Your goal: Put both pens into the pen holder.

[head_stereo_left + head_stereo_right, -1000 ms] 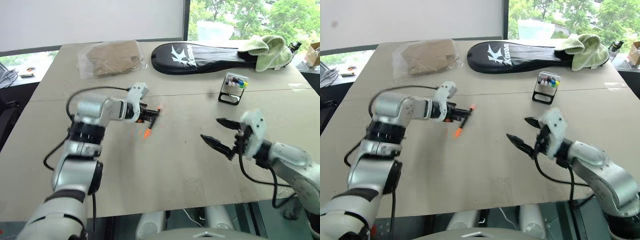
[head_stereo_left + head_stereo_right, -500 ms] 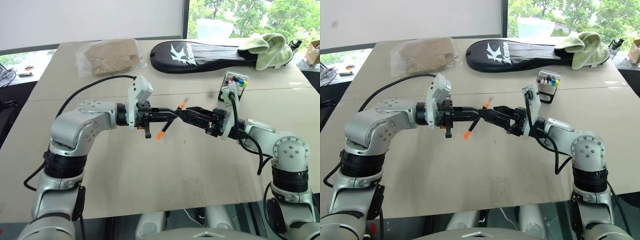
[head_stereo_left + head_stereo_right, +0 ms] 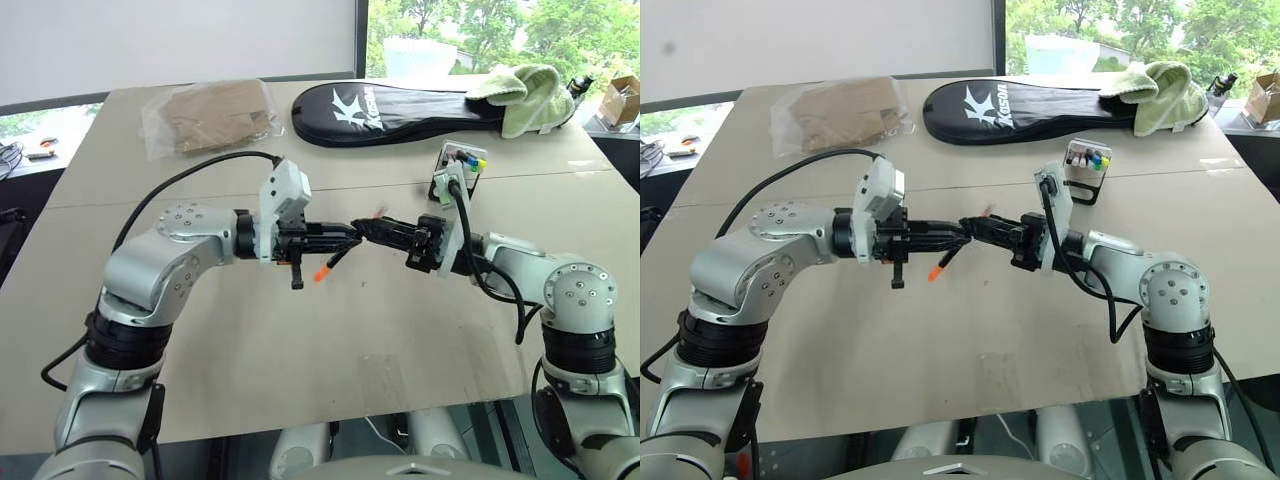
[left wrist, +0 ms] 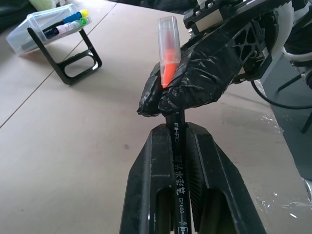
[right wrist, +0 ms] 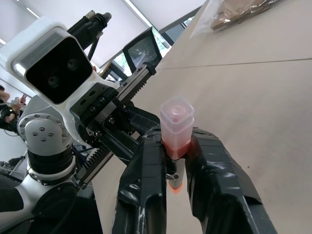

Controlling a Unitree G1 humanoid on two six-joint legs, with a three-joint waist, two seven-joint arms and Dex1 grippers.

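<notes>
Right gripper [image 3: 372,230]: fingers, wide apart a second ago, now clamped on the clear-capped orange end of the pen [image 4: 174,161]. Left gripper [image 3: 340,236]: shut tight on the pen's black barrel, unchanged. Both arms have come together above the table [image 3: 300,370], the pen bridging them. Judgement: a handover in progress, left release outstanding. Pen holder [image 3: 457,170] stands beyond the right arm, coloured pens apparently inside; detail is indistinct.

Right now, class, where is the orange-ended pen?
In the head views the orange-ended pen hangs above the middle of the table, gripped by the left gripper and the right gripper at once, nearer than the pen holder.
</notes>
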